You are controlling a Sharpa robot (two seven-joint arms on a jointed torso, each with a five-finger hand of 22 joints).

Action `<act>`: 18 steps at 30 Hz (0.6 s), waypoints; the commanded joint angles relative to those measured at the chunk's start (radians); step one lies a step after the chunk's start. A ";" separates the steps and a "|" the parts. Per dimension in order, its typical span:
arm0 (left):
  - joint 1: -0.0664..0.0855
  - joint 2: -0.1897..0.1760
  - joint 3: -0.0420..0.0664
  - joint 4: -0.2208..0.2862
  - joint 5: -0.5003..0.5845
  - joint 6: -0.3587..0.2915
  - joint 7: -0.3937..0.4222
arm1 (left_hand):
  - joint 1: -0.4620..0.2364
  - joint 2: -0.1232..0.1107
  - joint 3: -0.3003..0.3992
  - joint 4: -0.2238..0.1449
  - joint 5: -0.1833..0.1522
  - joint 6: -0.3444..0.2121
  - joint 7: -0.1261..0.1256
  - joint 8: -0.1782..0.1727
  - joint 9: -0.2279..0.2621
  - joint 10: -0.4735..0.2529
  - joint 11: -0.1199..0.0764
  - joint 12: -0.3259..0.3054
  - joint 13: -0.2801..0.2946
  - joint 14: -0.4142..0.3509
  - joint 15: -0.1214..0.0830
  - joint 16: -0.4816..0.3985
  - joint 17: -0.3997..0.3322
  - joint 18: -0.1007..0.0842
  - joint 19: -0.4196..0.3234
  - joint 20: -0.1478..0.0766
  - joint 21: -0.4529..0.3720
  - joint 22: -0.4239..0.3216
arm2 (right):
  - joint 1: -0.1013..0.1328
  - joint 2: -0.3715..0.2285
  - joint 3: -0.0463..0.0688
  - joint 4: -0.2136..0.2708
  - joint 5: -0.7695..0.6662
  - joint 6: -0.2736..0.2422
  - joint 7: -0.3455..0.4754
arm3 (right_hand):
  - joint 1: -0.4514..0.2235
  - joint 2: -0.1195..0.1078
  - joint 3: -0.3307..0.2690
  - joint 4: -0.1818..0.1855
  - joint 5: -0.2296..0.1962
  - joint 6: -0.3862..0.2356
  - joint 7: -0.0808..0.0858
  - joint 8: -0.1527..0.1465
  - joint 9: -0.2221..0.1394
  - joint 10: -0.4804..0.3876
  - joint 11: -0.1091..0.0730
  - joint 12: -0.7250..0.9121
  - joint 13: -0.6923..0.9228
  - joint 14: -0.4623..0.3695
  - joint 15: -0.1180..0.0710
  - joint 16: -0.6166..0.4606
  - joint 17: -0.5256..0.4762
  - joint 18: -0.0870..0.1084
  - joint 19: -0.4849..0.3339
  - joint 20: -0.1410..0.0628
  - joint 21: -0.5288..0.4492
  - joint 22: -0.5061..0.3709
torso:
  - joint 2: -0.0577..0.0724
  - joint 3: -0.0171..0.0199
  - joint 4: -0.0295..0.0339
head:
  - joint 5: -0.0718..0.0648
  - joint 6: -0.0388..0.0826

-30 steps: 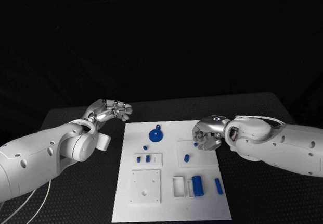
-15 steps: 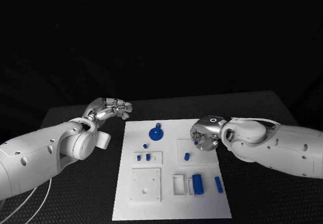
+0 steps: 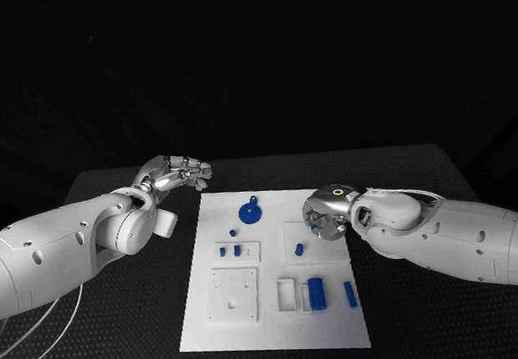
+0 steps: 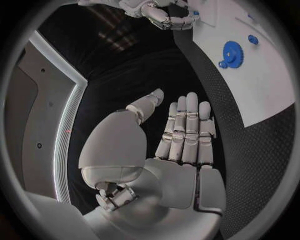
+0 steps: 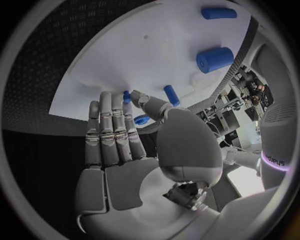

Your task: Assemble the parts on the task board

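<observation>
The white task board [image 3: 223,333] is seen in the middle of the black table [image 3: 127,341], blue parts lying on it, a gear [image 3: 251,214] near its far end. The right hand [image 3: 326,217] is held above the board's right edge, fingers curled at a small blue peg, nothing gripped. The left hand [image 3: 182,174] is raised off the board's far left corner, fingers side by side, empty.

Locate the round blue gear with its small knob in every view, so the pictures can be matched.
Head view: the round blue gear lies on the far part of the white task board.
Left wrist view: it lies on the white board beyond the left hand, at.
Right wrist view: not identifiable.
Shared landmark: the right hand, also seen at.
</observation>
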 commanded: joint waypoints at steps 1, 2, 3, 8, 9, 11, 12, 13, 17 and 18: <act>0.002 0.001 0.001 0.003 0.007 0.017 0.001 | -0.009 0.005 -0.007 -0.001 0.001 -0.007 0.002 0.005 -0.002 0.009 0.001 -0.006 -0.002 0.006 -0.002 -0.007 0.002 0.006 0.006 0.001 -0.004 0.001 | -0.014 0.003 -0.009 -0.002 -0.037 0.034 -0.002 | 0.011 0.008 0.021 0.001 -0.004 0.017 -0.003 0.010 0.004 0.018 -0.004 -0.001 0.004 0.016 -0.002 0.011 0.007 0.014 0.015 -0.003 0.009 0.024 | 0.000 0.0004 -0.0001 | 0.000 -0.001; 0.002 0.001 0.001 0.003 0.007 0.018 0.000 | -0.009 0.005 -0.007 -0.001 0.001 -0.007 0.002 0.005 -0.002 0.009 0.001 -0.006 -0.002 0.006 -0.002 -0.007 0.002 0.006 0.006 0.001 -0.004 0.001 | -0.014 0.003 -0.009 -0.003 -0.040 0.036 -0.004 | 0.013 0.010 0.030 0.000 -0.003 0.022 -0.005 0.012 0.005 0.024 -0.006 -0.001 0.006 0.020 -0.004 0.014 0.009 0.014 0.019 -0.004 0.012 0.024 | 0.000 0.0005 0.0001 | 0.000 -0.003; 0.002 0.000 0.001 0.003 0.007 0.018 -0.001 | -0.009 0.005 -0.007 -0.001 0.001 -0.007 0.002 0.005 -0.002 0.009 0.001 -0.006 -0.002 0.006 -0.002 -0.007 0.002 0.006 0.006 0.001 -0.004 0.001 | -0.015 0.003 -0.010 -0.004 -0.048 0.040 -0.008 | 0.016 0.011 0.038 -0.002 -0.002 0.026 -0.006 0.014 0.006 0.029 -0.009 0.000 0.009 0.023 -0.006 0.016 0.012 0.014 0.023 -0.006 0.014 0.024 | 0.000 0.0003 0.0003 | -0.001 -0.002; 0.002 -0.001 0.001 0.003 0.007 0.021 -0.005 | -0.009 0.004 -0.008 -0.002 0.001 -0.007 0.002 0.005 -0.002 0.009 0.002 -0.007 -0.003 0.006 -0.002 -0.009 0.003 0.006 0.006 0.001 -0.005 0.002 | -0.016 0.002 -0.013 -0.003 -0.070 0.062 -0.018 | 0.018 0.014 0.064 -0.010 0.005 0.042 -0.013 0.019 0.010 0.048 -0.016 -0.001 0.020 0.036 -0.012 0.024 0.025 0.014 0.036 -0.011 0.024 0.024 | -0.001 -0.0005 -0.0002 | -0.001 -0.005; 0.002 -0.002 0.001 0.003 0.007 0.021 -0.006 | -0.009 0.004 -0.008 -0.002 0.001 -0.007 0.002 0.005 -0.002 0.009 0.002 -0.007 -0.003 0.006 -0.002 -0.009 0.003 0.006 0.006 0.001 -0.005 0.002 | -0.016 0.004 -0.013 -0.003 -0.071 0.062 -0.019 | 0.019 0.014 0.067 -0.012 0.005 0.044 -0.014 0.020 0.010 0.050 -0.017 -0.001 0.021 0.037 -0.013 0.025 0.026 0.014 0.037 -0.011 0.025 0.024 | -0.001 -0.0002 -0.0004 | -0.001 -0.006; 0.002 -0.001 0.001 0.002 0.007 0.022 -0.007 | -0.008 0.004 -0.007 -0.002 0.002 -0.007 0.002 0.005 -0.002 0.009 0.002 -0.007 -0.004 0.007 -0.002 -0.009 0.004 0.007 0.006 0.000 -0.005 0.002 | -0.017 0.003 -0.014 0.002 -0.079 0.055 -0.023 | 0.021 0.015 0.072 -0.015 0.005 0.048 -0.015 0.021 0.012 0.054 -0.018 -0.001 0.024 0.039 -0.014 0.026 0.029 0.014 0.040 -0.013 0.027 0.024 | -0.001 0.0005 -0.0009 | -0.001 -0.006; 0.002 -0.002 0.001 0.003 0.006 0.022 -0.008 | -0.008 0.004 -0.007 -0.003 0.002 -0.007 0.002 0.005 -0.002 0.009 0.002 -0.008 -0.004 0.007 -0.002 -0.010 0.004 0.007 0.006 0.000 -0.005 0.002 | -0.018 0.003 -0.014 0.003 -0.083 0.052 -0.024 | 0.021 0.014 0.074 -0.017 0.005 0.050 -0.016 0.022 0.012 0.056 -0.019 -0.001 0.025 0.041 -0.014 0.027 0.031 0.014 0.041 -0.013 0.028 0.024 | -0.001 0.0005 -0.0008 | -0.001 -0.007; 0.002 -0.002 0.001 0.003 0.005 0.022 -0.008 | -0.008 0.004 -0.007 -0.003 0.002 -0.007 0.002 0.005 -0.002 0.009 0.002 -0.008 -0.004 0.007 -0.002 -0.010 0.004 0.007 0.006 0.000 -0.005 0.002 | -0.018 0.003 -0.015 0.005 -0.083 0.048 -0.025 | 0.021 0.014 0.076 -0.019 0.004 0.052 -0.017 0.023 0.013 0.058 -0.020 -0.002 0.027 0.042 -0.015 0.028 0.033 0.014 0.044 -0.014 0.030 0.024 | -0.001 0.0009 -0.0008 | -0.001 -0.007; 0.002 -0.001 0.001 0.003 0.005 0.023 -0.009 | -0.006 0.003 -0.007 -0.004 0.002 -0.008 0.002 0.005 -0.002 0.009 0.002 -0.008 -0.005 0.007 -0.002 -0.011 0.006 0.007 0.006 0.000 -0.006 0.002 | -0.019 0.004 -0.015 0.013 -0.088 0.023 -0.027 | 0.022 0.012 0.082 -0.026 0.004 0.058 -0.020 0.024 0.015 0.065 -0.022 -0.002 0.033 0.048 -0.018 0.031 0.039 0.014 0.050 -0.016 0.035 0.024 | -0.001 0.0004 -0.0008 | -0.002 -0.007; 0.002 -0.001 0.001 0.003 0.005 0.023 -0.009 | -0.006 0.003 -0.007 -0.004 0.002 -0.008 0.002 0.005 -0.003 0.009 0.002 -0.009 -0.005 0.007 -0.002 -0.012 0.006 0.007 0.006 0.000 -0.006 0.003 | -0.019 0.004 -0.015 0.014 -0.089 0.016 -0.028 | 0.022 0.011 0.083 -0.027 0.005 0.059 -0.020 0.025 0.016 0.067 -0.023 -0.002 0.034 0.048 -0.018 0.031 0.040 0.014 0.050 -0.017 0.035 0.024 | -0.001 0.0004 -0.0008 | -0.002 -0.007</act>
